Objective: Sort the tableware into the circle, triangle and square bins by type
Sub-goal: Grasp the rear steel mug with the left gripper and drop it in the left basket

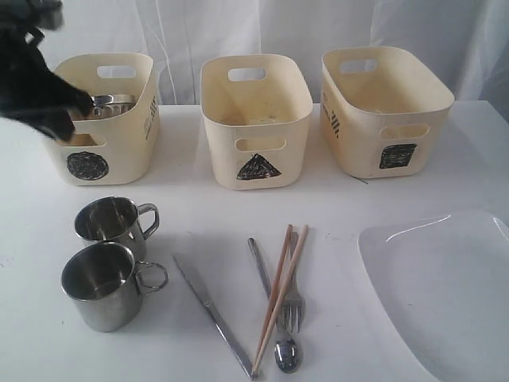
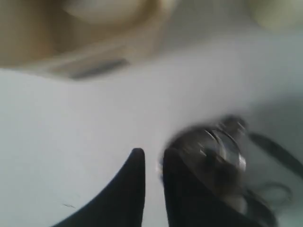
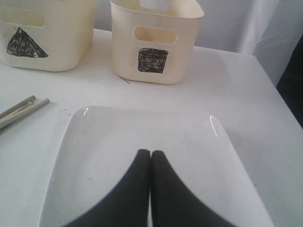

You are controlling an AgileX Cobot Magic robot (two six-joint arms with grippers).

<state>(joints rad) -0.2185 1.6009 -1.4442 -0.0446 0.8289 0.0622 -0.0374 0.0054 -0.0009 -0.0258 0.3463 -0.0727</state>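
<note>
Left jaws: the left gripper [image 2: 152, 158] is narrowly parted, bare table showing in the gap and nothing gripped. The wrist picture is blurred, so this is a rough reading.
Right jaws: the right gripper [image 3: 150, 153] is pressed together and empty, hanging over the plate [image 3: 142, 137].
Left arm: the left arm [image 1: 36, 87] is a dark blur at the upper left of the exterior view, over the circle bin [image 1: 119, 159].
In the bins: a steel bowl [image 1: 111, 103] sits inside the circle bin. The triangle bin [image 1: 256, 155] at top centre and the square bin [image 1: 358, 159] at upper right show nothing inside from here.
Mugs: the rear mug [image 1: 111, 221] and the front mug [image 1: 102, 282] stand upright at the lower left, close together, with their handles pointing toward the frame's right.
Key relation: the mugs lie straight down the frame from the left arm. The left wrist view shows one just beside the jaws. I judge the left arm the nearer for them, by far.
Cutlery: at bottom centre, long axes running up and down the frame. The knife [image 1: 213, 314] slants from upper left to lower right. The chopsticks [image 1: 282, 282] slant the other way, across the fork [image 1: 293, 312] and the spoon [image 1: 286, 354].
Plate position: lower right, cut off by the bottom and right edges of the frame, below the square bin. The right arm is nearer.
Open room: a bare band of table [image 1: 199, 207] separates the bins from the mugs. The knife tip is near the front mug's handle, and the two mugs leave little gap between them.
</note>
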